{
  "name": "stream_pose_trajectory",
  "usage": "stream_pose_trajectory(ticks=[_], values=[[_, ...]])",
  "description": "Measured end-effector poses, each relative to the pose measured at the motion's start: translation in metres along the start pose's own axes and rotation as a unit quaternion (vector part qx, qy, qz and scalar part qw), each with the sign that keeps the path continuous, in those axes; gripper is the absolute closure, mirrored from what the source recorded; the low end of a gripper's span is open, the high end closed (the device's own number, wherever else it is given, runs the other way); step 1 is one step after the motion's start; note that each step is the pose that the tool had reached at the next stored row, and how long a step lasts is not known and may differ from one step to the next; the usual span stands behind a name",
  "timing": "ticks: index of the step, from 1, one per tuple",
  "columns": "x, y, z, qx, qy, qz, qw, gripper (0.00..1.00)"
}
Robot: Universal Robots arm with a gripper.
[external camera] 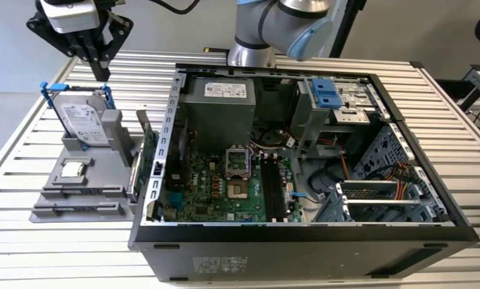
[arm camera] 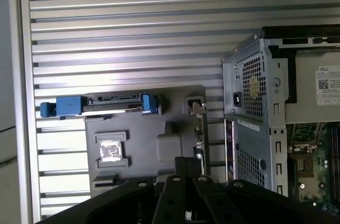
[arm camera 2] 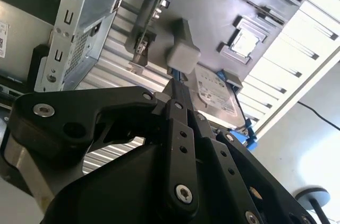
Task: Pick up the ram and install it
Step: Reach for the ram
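The gripper point(external camera: 102, 71) hangs over the far end of the grey parts fixture point(external camera: 100, 177), at the exterior view's left of the open computer case point(external camera: 304, 236). Its fingers are pressed together with nothing between them. It is well above the fixture, off the right end and to the near side of the hard drive in its blue bracket point(external camera: 86, 123), which stands upright in the fixture. The ram point(external camera: 81, 192) appears as a thin greyish strip lying edge-on in the near ridge of the fixture, though its outline is hard to make out. It is well apart from the gripper. A green expansion card point(external camera: 148, 153) stands upright just beside the case wall. Inside the case, the motherboard's black memory slots point(external camera: 270, 186) lie to the exterior view's right of the processor socket point(external camera: 237, 161)
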State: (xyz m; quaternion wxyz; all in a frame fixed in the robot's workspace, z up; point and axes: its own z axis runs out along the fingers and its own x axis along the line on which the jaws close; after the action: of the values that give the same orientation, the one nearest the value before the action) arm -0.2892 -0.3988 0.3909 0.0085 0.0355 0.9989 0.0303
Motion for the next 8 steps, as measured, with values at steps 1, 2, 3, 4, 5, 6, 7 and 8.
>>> stream_pose_trajectory(ticks=[1, 2, 3, 4, 5, 6, 7, 8], values=[[0.0010, -0.0001, 0.0000, -0.0001, 0.0000, 0.000, 1.00000, 1.00], [0.0022, -0.0002, 0.0000, 0.0000, 0.0000, 0.000, 1.00000, 1.00], [0.0032, -0.0002, -0.0001, 0.0000, 0.0000, 0.000, 1.00000, 1.00], [0.0043, -0.0003, 0.0000, -0.0001, 0.0000, 0.000, 1.00000, 1.00], [0.0053, -0.0004, -0.0001, -0.0001, 0.0000, 0.000, 1.00000, 1.00], [0.0063, -0.0005, -0.0001, -0.0001, 0.0000, 0.000, 1.00000, 1.00], [0.0073, -0.0005, -0.0001, -0.0001, 0.0000, 0.000, 1.00000, 1.00], [0.0083, -0.0006, -0.0001, -0.0001, 0.0000, 0.000, 1.00000, 1.00]])
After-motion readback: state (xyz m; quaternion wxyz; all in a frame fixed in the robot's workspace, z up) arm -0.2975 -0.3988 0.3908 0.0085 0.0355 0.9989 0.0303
